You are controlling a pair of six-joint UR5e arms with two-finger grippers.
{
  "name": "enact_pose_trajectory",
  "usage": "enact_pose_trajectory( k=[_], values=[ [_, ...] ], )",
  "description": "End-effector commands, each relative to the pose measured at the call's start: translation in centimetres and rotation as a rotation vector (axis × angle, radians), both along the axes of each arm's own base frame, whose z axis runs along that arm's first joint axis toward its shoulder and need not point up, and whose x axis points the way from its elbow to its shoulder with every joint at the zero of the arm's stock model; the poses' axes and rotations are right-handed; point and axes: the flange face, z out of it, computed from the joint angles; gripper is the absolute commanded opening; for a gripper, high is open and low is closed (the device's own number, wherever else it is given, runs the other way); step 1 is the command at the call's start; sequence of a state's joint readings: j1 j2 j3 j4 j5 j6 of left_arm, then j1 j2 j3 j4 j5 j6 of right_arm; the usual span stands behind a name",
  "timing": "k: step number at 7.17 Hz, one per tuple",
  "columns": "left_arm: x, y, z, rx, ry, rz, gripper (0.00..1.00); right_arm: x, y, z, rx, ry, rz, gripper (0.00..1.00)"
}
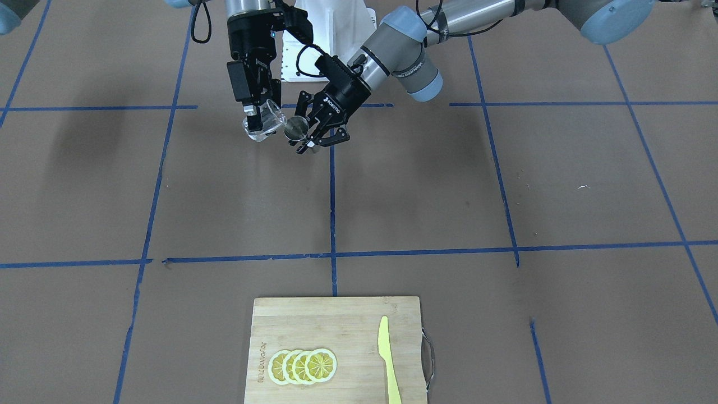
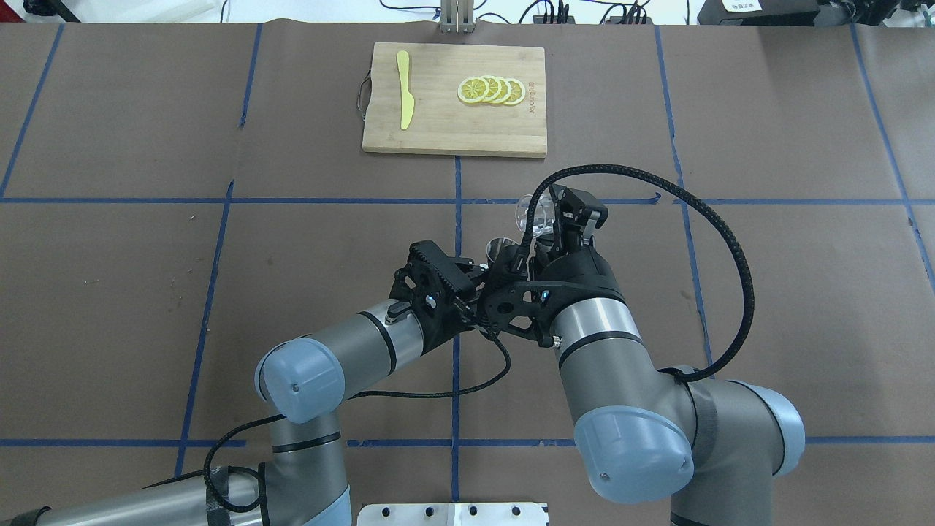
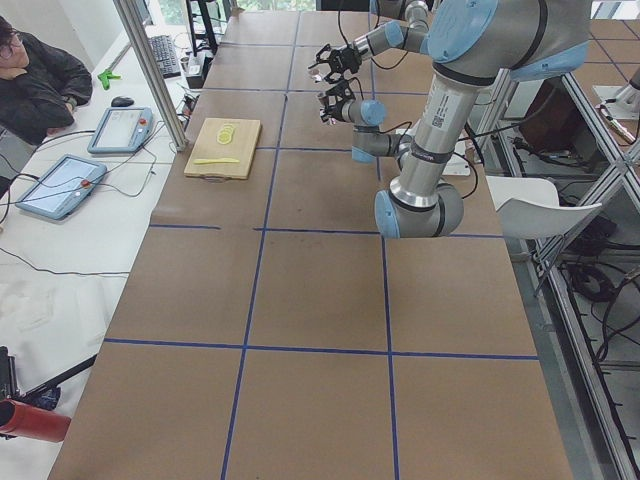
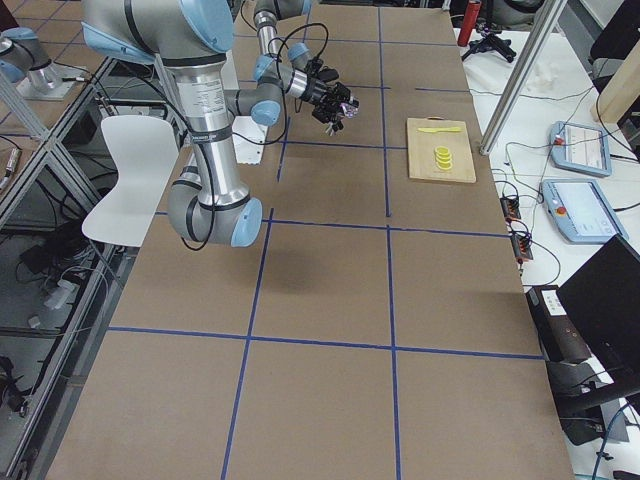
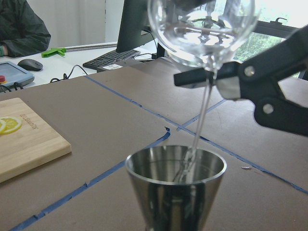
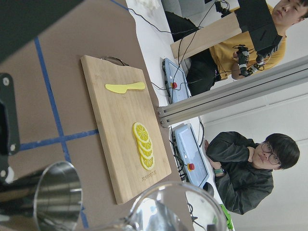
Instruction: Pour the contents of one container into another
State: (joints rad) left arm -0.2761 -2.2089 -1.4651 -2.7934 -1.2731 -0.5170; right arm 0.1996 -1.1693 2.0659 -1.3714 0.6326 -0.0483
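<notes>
A small clear measuring cup [image 1: 263,120] hangs tilted above the table, and my right gripper [image 1: 259,119] is shut on it. Its lip leans toward a steel hourglass jigger [image 1: 295,130], held upright by my left gripper [image 1: 310,140], which is shut on its lower part. In the left wrist view a thin clear stream falls from the cup [image 5: 202,29] into the jigger's open top [image 5: 175,166]. Overhead, the cup [image 2: 529,214] sits just beyond the jigger [image 2: 500,248], with both wrists close together. The right wrist view shows the jigger [image 6: 48,197] beside the cup's rim [image 6: 178,204].
A bamboo cutting board [image 1: 336,314] lies at the table's operator side, carrying several lemon slices [image 1: 303,366] and a yellow knife [image 1: 387,359]. Blue tape lines cross the brown table. A seated person [image 3: 35,80] and tablets are at a side bench past the board.
</notes>
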Motion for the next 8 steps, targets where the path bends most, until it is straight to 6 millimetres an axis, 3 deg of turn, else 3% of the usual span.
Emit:
enact_pose_trajectory(
  k=[1, 3, 8],
  values=[
    [0.1, 0.1, -0.1, 0.0, 0.001, 0.002, 0.0, -0.1, 0.1, 0.0, 0.002, 0.007, 0.003, 0.0],
    [0.1, 0.1, 0.0, 0.0, 0.0, 0.002, 0.0, -0.6, 0.4, -1.5, 0.013, 0.029, 0.019, 0.0],
    [0.1, 0.1, -0.1, 0.0, 0.001, 0.002, 0.0, -1.0, 0.7, -1.3, 0.037, 0.084, 0.03, 0.0]
  ],
)
